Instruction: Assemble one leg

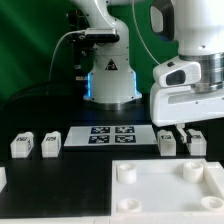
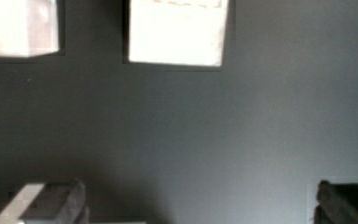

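Observation:
Four small white legs with black-and-white tags stand on the dark table. Two are at the exterior view's left (image 1: 20, 145) (image 1: 48, 145) and two at its right (image 1: 167, 141) (image 1: 196, 141). My gripper (image 1: 182, 128) hangs by the rightmost leg. In the wrist view two white legs (image 2: 176, 32) (image 2: 16, 28) lie apart from the fingers, which sit wide apart with only bare table between them. The gripper (image 2: 197, 205) is open and empty. The large white tray-like top (image 1: 160, 195) with round corner sockets lies in front.
The marker board (image 1: 110, 135) lies on the table between the two pairs of legs. The robot base (image 1: 110, 80) stands behind it, with cables at the back left. A white object sits at the left edge (image 1: 3, 178).

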Controlling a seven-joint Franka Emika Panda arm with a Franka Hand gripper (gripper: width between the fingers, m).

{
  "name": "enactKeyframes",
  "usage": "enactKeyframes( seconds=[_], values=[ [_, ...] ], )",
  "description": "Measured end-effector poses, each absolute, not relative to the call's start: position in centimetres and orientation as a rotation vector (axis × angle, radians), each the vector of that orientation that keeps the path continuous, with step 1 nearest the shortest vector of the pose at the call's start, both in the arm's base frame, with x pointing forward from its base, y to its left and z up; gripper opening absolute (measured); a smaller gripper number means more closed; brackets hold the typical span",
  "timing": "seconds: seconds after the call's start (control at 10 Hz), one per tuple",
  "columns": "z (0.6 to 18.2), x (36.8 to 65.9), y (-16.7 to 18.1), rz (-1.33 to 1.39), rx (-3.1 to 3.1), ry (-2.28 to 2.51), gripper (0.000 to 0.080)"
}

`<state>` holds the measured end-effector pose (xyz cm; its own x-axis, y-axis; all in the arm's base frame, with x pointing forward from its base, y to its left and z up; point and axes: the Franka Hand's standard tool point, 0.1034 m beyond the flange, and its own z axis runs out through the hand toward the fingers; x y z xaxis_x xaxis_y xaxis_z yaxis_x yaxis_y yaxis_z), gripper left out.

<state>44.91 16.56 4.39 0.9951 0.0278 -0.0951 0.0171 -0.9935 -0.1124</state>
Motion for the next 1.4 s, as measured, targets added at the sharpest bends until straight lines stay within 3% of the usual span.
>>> enactKeyframes(
  seconds=[0.2, 0.7, 0.8, 1.4],
  values=[
    [4.3, 44.4, 16.8, 0.559, -2.995, -0.012, 0.0648],
    [4.0, 43.8, 16.1, 1.276, -2.784, -0.043, 0.0648],
    [3.6, 44.3, 16.3, 1.235, -2.801, -0.033, 0.0648],
    [1.6, 40.1, 17.6, 1.266, -2.810, -0.056, 0.0648]
  ],
)
